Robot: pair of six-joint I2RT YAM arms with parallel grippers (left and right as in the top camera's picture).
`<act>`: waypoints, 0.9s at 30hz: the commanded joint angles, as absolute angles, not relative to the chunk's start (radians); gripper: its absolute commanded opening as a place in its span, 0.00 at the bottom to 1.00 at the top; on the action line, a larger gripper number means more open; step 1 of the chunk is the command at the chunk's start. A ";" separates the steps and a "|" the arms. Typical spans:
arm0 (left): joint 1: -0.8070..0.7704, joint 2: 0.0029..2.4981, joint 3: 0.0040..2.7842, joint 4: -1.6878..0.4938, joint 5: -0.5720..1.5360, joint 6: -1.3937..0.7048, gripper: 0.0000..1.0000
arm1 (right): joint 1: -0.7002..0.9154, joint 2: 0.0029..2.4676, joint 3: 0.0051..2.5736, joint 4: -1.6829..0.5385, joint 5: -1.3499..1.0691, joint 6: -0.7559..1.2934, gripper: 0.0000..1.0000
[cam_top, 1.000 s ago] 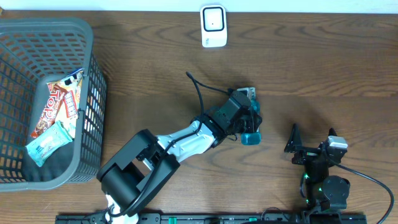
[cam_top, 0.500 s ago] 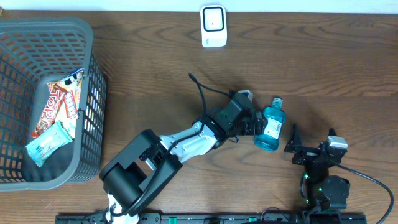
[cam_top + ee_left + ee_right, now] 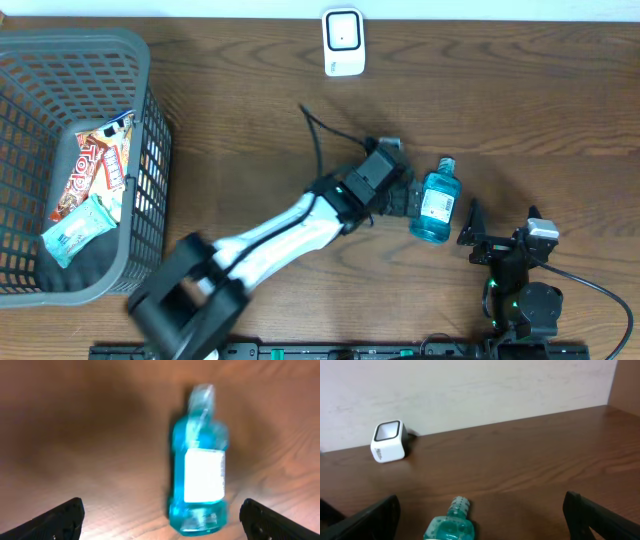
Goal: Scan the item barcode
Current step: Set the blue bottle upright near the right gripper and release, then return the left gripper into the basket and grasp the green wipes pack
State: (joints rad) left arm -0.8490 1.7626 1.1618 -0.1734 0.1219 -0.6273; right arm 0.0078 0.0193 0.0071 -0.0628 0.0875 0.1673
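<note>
The item, a blue mouthwash bottle (image 3: 435, 205) with a white label, lies on its side on the wooden table, cap pointing to the far edge. My left gripper (image 3: 405, 197) stands open just left of it, touching nothing. In the left wrist view the bottle (image 3: 200, 485) lies ahead of the open left gripper (image 3: 162, 519), nearer the right finger, and the picture is blurred. My right gripper (image 3: 474, 240) rests open near the front edge, right of the bottle. Its wrist view shows the bottle's cap end (image 3: 451, 527) low between the spread right gripper (image 3: 482, 522). The white scanner (image 3: 343, 42) stands at the far edge; the right wrist view shows the scanner (image 3: 388, 441) too.
A grey plastic basket (image 3: 30, 60) fills the left end of the table, with snack packets (image 3: 95, 165) lying inside. A black cable (image 3: 318, 145) arcs up from the left arm. A pale wall (image 3: 470, 390) runs behind the table's far edge.
My left gripper has opened and let go of the bottle, which went from held under the jaws to lying flat on the table. The left arm has shifted slightly. The right arm stayed still.
</note>
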 commanded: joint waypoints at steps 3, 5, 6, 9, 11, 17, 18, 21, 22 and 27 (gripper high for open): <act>-0.762 1.533 1.236 -0.255 -0.102 -0.458 1.00 | 0.013 0.019 0.006 -0.065 0.102 0.156 0.99; -0.683 1.426 1.264 -0.304 -0.120 -0.397 1.00 | 0.013 0.019 0.006 -0.064 0.102 0.156 0.99; -0.645 1.388 1.283 -0.324 -0.136 -0.377 1.00 | 0.013 0.019 0.006 -0.064 0.102 0.156 0.99; -0.522 1.308 1.367 -0.394 -0.185 -0.309 0.98 | 0.013 0.019 0.006 -0.064 0.102 0.156 0.99; -0.430 1.282 1.449 -0.456 -0.228 -0.288 0.98 | 0.013 0.019 0.006 -0.065 0.103 0.156 0.99; -0.098 1.294 1.687 -0.670 -0.255 -0.381 0.98 | 0.013 0.019 0.006 -0.064 0.103 0.156 0.99; -0.046 1.296 1.702 -0.699 -0.255 -0.429 0.98 | 0.013 0.019 0.006 -0.065 0.103 0.156 0.99; 0.110 1.301 1.705 -0.790 -0.255 -0.622 0.98 | 0.013 0.019 0.006 -0.064 0.102 0.156 0.99; 0.154 1.309 1.704 -0.830 -0.255 -0.690 0.98 | 0.013 0.019 0.006 -0.065 0.103 0.156 0.99; 0.309 1.371 1.691 -1.008 -0.255 -0.956 0.98 | 0.013 0.019 0.006 -0.065 0.102 0.156 0.99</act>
